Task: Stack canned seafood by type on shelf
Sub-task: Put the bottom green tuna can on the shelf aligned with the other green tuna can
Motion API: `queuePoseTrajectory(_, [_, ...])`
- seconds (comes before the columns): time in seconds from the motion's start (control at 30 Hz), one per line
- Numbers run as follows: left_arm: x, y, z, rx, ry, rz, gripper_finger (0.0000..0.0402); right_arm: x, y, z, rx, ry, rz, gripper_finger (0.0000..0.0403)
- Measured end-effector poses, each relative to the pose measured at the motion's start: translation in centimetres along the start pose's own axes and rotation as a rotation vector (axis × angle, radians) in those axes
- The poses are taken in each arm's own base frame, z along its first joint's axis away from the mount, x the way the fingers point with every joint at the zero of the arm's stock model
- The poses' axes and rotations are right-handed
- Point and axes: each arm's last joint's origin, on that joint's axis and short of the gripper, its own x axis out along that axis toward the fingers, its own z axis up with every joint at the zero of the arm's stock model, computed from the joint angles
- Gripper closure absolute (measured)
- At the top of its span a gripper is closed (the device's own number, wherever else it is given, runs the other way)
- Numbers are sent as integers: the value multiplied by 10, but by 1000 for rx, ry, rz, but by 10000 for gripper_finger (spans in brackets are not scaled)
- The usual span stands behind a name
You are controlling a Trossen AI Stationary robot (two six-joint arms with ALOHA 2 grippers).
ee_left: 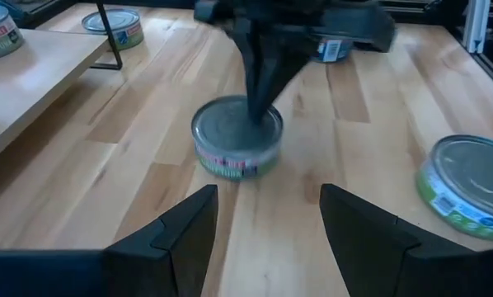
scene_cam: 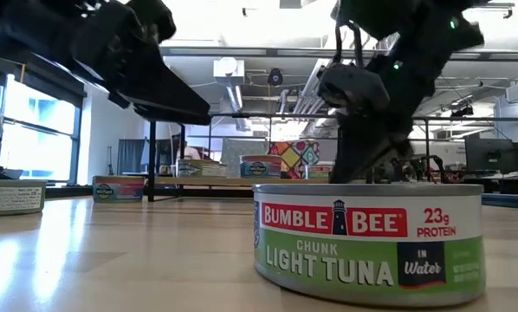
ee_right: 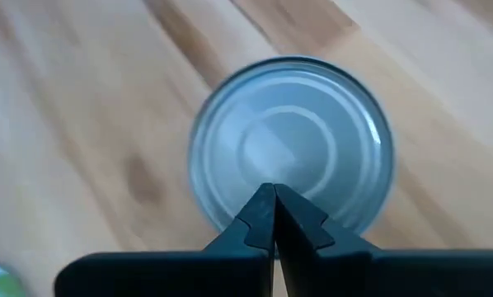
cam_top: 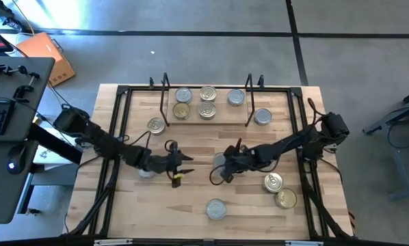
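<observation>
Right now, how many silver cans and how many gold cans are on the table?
Silver-top tins: 10 (one is half hidden under the left arm, so its top is hard to judge)
Gold-top tins: 2
Total: 12

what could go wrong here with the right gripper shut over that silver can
The right gripper is shut, its tips over the top of the silver-topped tin, not around it; pressing or sweeping could skid the tin across the table instead of picking it up. The left gripper stands open, facing the same tin at close range, so the two arms could collide if both move in.
</observation>
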Motion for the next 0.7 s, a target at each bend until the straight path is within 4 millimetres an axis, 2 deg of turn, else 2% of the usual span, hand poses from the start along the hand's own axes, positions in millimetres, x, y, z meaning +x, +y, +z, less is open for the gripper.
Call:
queuePoseTrajectory(0.2, [6, 13, 4, 37, 3, -8, 195, 9, 0, -13, -76, -185, 202, 403])
queuePoseTrajectory(0.37, [11, 21, 9, 71, -39, -13, 195, -5, 16, -13, -167, -279, 165, 403])
queuePoseTrajectory(0.53, [26, 27, 5, 91, -64, -55, 195, -25, 28, -12, -195, -235, 121, 403])
queuePoseTrajectory(0.7, [46, 38, -13, 71, 19, -11, 195, -31, 24, -26, -165, -76, -16, 378])
